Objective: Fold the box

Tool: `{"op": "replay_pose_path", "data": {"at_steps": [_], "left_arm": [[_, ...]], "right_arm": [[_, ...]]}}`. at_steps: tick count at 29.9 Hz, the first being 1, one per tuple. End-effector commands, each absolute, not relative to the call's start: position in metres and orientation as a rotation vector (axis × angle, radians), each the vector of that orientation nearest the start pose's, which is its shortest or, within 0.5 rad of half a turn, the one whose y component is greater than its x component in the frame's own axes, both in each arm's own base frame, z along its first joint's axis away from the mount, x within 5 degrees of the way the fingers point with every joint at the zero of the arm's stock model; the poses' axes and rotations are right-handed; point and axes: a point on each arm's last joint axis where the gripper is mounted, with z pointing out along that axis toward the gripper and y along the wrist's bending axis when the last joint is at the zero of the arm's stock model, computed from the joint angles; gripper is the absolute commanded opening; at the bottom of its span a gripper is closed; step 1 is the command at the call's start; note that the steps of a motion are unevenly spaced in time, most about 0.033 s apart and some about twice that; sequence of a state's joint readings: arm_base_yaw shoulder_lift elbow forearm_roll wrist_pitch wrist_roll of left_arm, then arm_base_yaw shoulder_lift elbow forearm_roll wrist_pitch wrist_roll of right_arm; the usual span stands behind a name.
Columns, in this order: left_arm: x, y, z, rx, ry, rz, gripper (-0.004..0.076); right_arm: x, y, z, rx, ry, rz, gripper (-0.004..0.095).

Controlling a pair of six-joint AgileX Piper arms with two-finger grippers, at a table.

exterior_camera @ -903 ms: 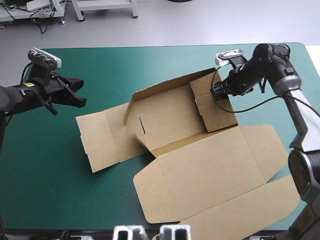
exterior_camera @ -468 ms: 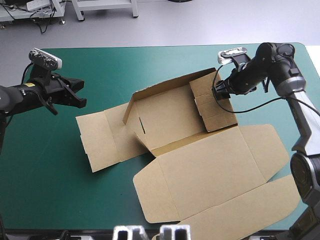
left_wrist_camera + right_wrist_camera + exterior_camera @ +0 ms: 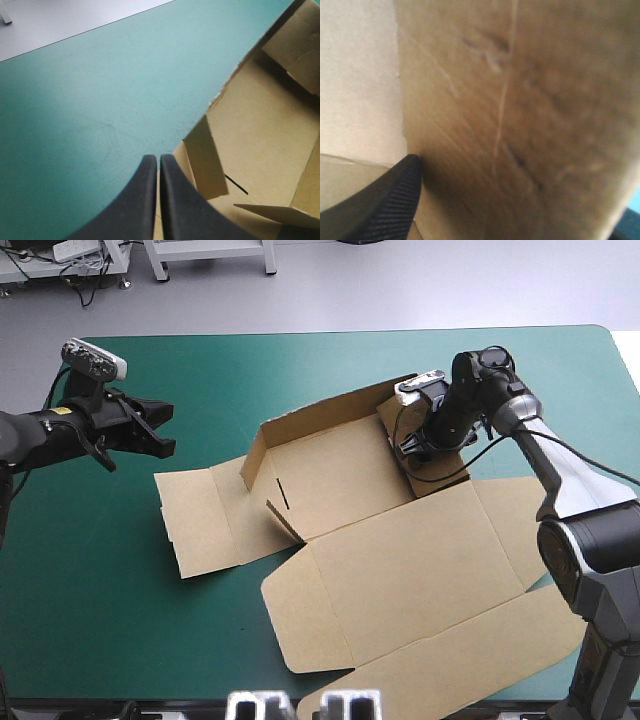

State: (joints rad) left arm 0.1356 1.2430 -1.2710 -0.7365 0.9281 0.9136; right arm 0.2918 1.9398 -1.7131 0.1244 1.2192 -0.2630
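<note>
Toward the far right of the worktop (image 3: pixel 300 370), our right end effector (image 3: pixel 411 444) meets the box (image 3: pixel 400 570), grip we can't tell; left end effector (image 3: pixel 159 160) closed, empty.

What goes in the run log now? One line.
box: far wall raised, lid flat | left gripper: shut, over teal-green cover beside box | right gripper: at box's right end wall, grip unclear

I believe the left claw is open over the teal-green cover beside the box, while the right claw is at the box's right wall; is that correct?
Not quite: the left claw is shut, not open, as the left wrist view shows. It is over the teal-green cover beside the box, with the right claw at the box's right wall.
</note>
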Motion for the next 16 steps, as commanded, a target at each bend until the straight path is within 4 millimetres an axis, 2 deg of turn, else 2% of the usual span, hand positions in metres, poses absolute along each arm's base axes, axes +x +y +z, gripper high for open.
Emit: {"op": "replay_pose_path", "data": {"at_steps": [1,6,12,16], "left_arm": [[0.251,-0.017,0.425,0.534,1.963,-0.337,0.0007],[0.251,-0.017,0.425,0.534,1.964,-0.337,0.0007],[0.253,-0.015,0.426,0.462,1.97,-0.356,0.0007],[0.254,-0.012,0.427,0.372,1.98,-0.387,0.0007]], "right_arm": [[0.385,0.127,0.289,-0.753,2.793,0.181,0.0542],[0.389,0.128,0.29,-0.749,2.754,0.176,0.0362],[0.391,0.128,0.303,-0.813,2.708,0.156,-0.0022],[0.393,0.12,0.33,-0.739,2.66,0.105,-0.0019]]}}
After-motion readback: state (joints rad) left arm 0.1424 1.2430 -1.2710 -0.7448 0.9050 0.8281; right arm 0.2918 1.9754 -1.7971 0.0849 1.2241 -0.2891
